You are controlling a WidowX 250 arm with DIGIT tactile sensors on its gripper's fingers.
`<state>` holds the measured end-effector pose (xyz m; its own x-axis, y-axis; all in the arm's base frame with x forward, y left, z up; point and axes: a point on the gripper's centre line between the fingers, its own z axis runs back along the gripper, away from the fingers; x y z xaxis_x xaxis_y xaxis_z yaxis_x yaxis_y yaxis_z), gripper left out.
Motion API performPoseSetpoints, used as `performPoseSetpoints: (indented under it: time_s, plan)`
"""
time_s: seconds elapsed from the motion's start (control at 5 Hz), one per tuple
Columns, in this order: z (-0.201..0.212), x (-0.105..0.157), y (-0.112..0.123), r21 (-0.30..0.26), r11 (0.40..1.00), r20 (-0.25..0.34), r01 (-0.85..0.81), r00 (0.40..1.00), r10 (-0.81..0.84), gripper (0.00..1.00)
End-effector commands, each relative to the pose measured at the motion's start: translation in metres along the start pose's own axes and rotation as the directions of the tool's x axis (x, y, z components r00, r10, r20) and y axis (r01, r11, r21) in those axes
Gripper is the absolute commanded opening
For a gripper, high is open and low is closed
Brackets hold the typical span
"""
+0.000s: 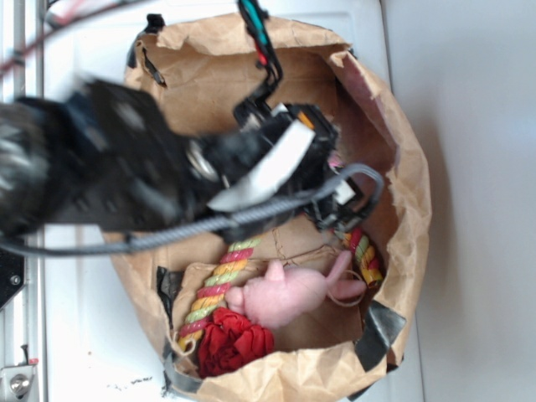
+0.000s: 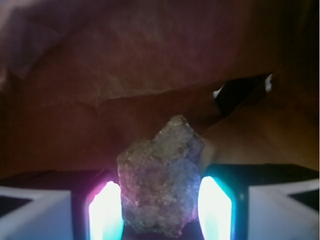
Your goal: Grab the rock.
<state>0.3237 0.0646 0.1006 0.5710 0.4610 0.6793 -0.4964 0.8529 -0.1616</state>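
The rock [image 2: 160, 180] is seen in the wrist view sitting right between the two glowing fingers [image 2: 106, 212] of the gripper [image 2: 160, 212], with each finger pressed up against a side of it, so the pincer is closed in narrow on the rock. Behind it, only the creased brown paper wall of the bag [image 2: 150, 65] can be made out, plus a dark gap off to the right. From the exterior view, the robot arm [image 1: 126, 167] is reached down into the open paper bag [image 1: 402, 193], and the rock itself is hidden under the arm there. Lower in the bag, a pink plush toy [image 1: 289, 293] is laid next to a striped rope [image 1: 213, 289], with a red ruffled fabric ball [image 1: 234, 343] tucked just below them near the bag's edge.
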Motion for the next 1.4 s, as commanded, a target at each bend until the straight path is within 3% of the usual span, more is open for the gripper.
performPoseSetpoints:
  time_s: [0.0, 0.4, 0.6, 0.8, 1.2]
  plan:
    - [0.043, 0.057, 0.005, -0.039, 0.988, -0.072, -0.15, 0.987, 0.147, 0.0]
    - [0.05, 0.074, 0.006, 0.091, 0.982, -0.256, -0.165, 0.949, 0.183, 0.0]
    - [0.063, 0.082, 0.006, 0.129, 0.983, -0.365, -0.134, 0.915, 0.173, 0.0]
    - [0.076, 0.08, 0.005, 0.16, 0.986, -0.431, -0.036, 0.897, 0.103, 0.0]
    - [0.086, 0.081, 0.012, 0.097, 0.995, -0.441, -0.009, 0.896, 0.051, 0.0]
